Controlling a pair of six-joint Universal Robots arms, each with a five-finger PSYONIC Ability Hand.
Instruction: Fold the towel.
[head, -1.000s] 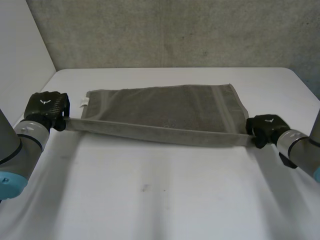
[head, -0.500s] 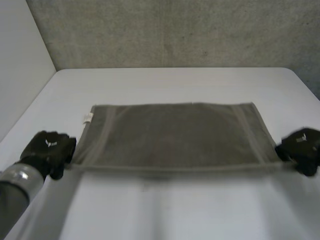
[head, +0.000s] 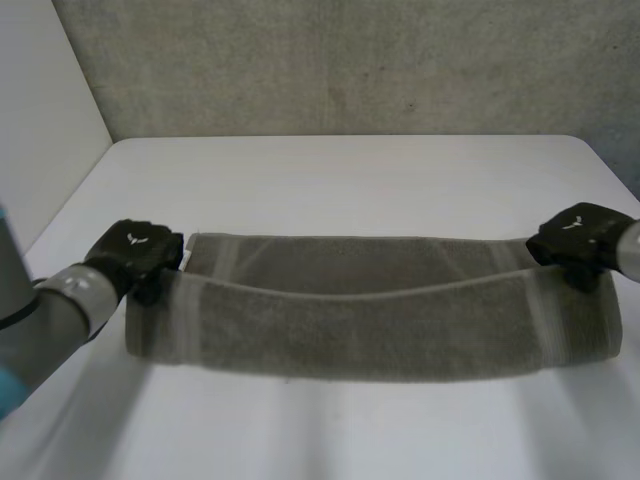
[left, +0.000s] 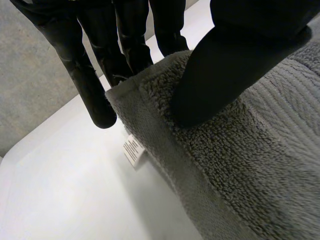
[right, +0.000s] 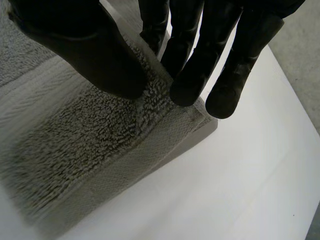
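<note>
A grey towel (head: 370, 310) hangs stretched between my two hands above the white table (head: 350, 170), sagging forward in a doubled band. My left hand (head: 135, 255) pinches the towel's left corner; in the left wrist view the thumb (left: 235, 65) presses the towel's corner (left: 150, 95) against the fingers (left: 90, 85). A white label (left: 133, 150) hangs under that corner. My right hand (head: 580, 240) pinches the right corner; in the right wrist view its thumb (right: 85, 45) clamps the towel (right: 100, 140) against the fingers (right: 195, 65).
A rough grey wall (head: 350, 60) rises behind the table's far edge. A white panel (head: 40, 110) stands at the left side. Bare tabletop lies beyond the towel and in front of it.
Both hands have carried the held towel edge away from me, over the rest of the cloth. The flat sheet is now a doubled, sagging band.
</note>
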